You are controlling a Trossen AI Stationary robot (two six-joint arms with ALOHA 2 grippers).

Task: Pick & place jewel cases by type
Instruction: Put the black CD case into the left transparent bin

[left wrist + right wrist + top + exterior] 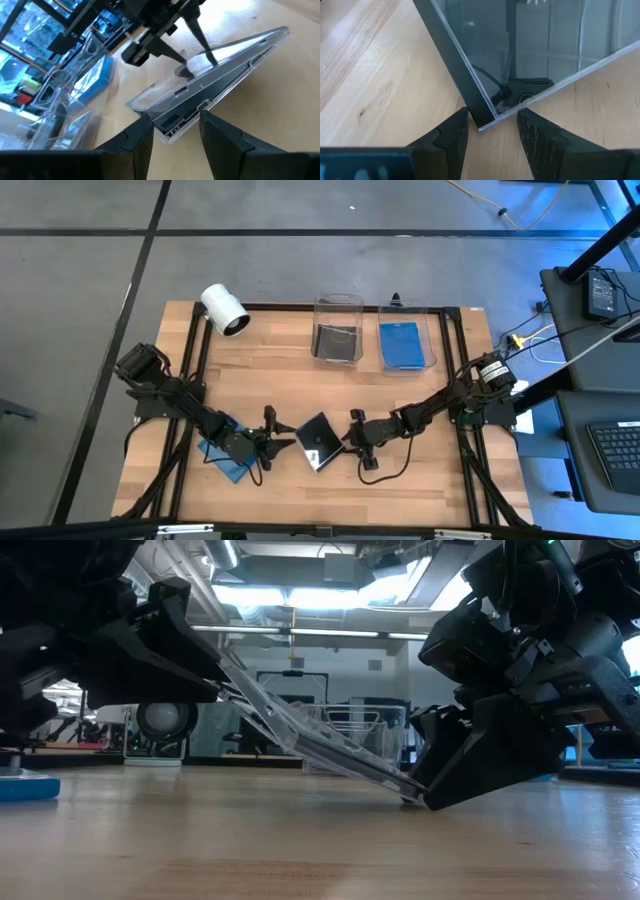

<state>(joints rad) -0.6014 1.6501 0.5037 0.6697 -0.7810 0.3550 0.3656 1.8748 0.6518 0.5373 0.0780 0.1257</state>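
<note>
Low view: both arms are sharing one dark grey square plastic jewel case [320, 745], tilting mid-table. Left gripper [172, 131] is pinching its raised corner, right gripper [492, 131] the low corner. Opposing pulls risk twisting it loose.

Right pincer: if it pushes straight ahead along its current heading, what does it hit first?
The dark grey square plastic jewel case: its corner already sits between the right pincer fingers. The case is tilted, and the left pincer is at its far edge. Whether the fingers touch it is unclear.
</note>
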